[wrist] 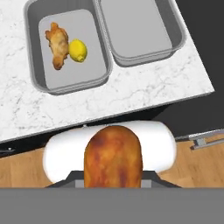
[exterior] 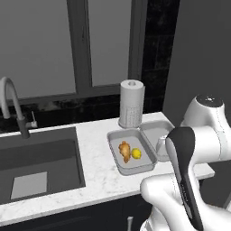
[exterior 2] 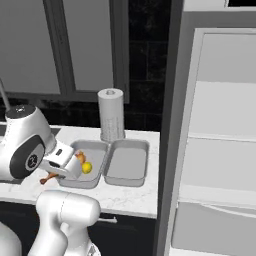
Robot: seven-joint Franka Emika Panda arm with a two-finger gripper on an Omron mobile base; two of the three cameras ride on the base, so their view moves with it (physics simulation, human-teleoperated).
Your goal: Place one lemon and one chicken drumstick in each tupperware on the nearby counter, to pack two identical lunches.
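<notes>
The chicken drumstick (wrist: pixel 113 155) sits clamped in the claw (wrist: pixel 113 183), its bulbous brown meaty end rising between the fingertips in the hand view, held out in front of the worktop's (wrist: pixel 131 94) near edge and not yet over either container. In the right base view its thin bone end (exterior 2: pixel 49 178) pokes out to the left below the hand. I judge it light and fairly stiff, but rounded and glazed, so likely to twist or slip; the thick meaty part is the surest place to hold it, as the claw does now, while the narrow bone would give little purchase.

Two tupperware trays stand side by side, touching along their rims, near the right end of the worktop. The left tupperware (wrist: pixel 37 76) already holds one drumstick (wrist: pixel 58 45) and one lemon (wrist: pixel 78 50), lying just beside each other. The right tupperware (wrist: pixel 175 41) holds nothing, so the held drumstick belongs there, and a second lemon is wanted too.

Just behind the trays stands a paper towel roll (exterior: pixel 131 103), upright. Well to the left are the dark sink (exterior: pixel 36 162) and its faucet (exterior: pixel 11 101)
</notes>
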